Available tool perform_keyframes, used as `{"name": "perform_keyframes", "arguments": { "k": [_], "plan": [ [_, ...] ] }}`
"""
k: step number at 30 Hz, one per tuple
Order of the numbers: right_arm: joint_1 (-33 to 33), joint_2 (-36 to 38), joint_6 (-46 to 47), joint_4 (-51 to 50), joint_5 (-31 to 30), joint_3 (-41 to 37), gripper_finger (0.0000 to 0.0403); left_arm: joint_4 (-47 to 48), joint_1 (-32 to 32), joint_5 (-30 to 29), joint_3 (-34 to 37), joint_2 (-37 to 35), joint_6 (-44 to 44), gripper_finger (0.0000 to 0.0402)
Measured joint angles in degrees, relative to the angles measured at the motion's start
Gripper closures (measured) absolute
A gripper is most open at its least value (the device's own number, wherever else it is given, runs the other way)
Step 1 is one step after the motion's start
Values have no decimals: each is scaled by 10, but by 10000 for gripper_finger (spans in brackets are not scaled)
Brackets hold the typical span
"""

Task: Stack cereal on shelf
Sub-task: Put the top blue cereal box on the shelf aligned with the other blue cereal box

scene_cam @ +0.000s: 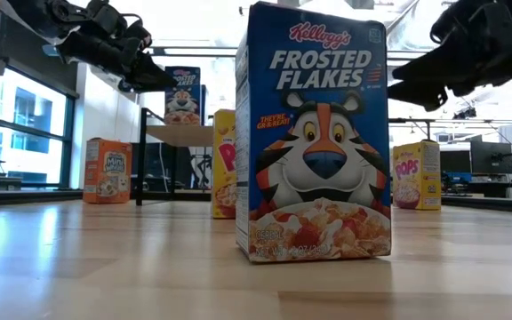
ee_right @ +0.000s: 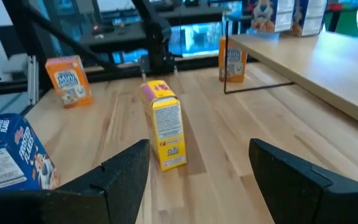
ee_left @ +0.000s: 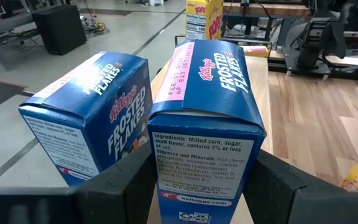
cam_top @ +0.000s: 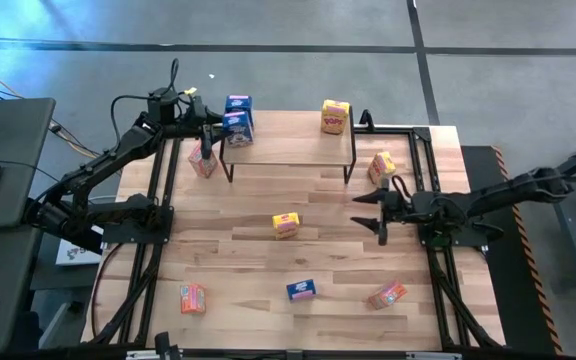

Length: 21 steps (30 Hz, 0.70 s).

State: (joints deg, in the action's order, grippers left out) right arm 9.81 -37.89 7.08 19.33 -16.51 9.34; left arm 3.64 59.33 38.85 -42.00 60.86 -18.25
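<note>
The shelf [cam_top: 288,150] stands at the table's far middle. Two blue cereal boxes stand on its left end, one farther back [cam_top: 238,104] and one nearer [cam_top: 236,126]. A yellow box [cam_top: 335,116] stands on its far right corner. My left gripper [cam_top: 213,126] reaches in from the left and is shut on the nearer blue box [ee_left: 207,124]. My right gripper [cam_top: 366,210] hovers open right of centre, facing a yellow box [cam_top: 286,225] [ee_right: 166,130] that stands on the table. My left gripper has the nearer blue box between its two fingers [ee_left: 126,186], one on each wide face, at the edge by the ingredients panel [ee_left: 197,155]. The fingers come from the table's left, slanting down. The box stands upright with its base on the shelf top.
Loose boxes on the table: an orange one [cam_top: 202,160] left of the shelf, a yellow one [cam_top: 382,166] right of it, and along the near side an orange one [cam_top: 192,297], a blue one [cam_top: 301,290] and an orange one lying flat [cam_top: 387,295]. The shelf's middle is bare.
</note>
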Motion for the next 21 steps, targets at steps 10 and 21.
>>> {"name": "perform_keyframes", "arguments": {
  "k": [10, 21],
  "plan": [
    [-1, 116, -30, -10, -54, -58, 134, 0, 0, 0, 0, 0, 2, 207],
    [-1, 210, -38, -105, -49, -58, 134, 0, 0, -1, 0, 0, -5, 207]
  ]
}}
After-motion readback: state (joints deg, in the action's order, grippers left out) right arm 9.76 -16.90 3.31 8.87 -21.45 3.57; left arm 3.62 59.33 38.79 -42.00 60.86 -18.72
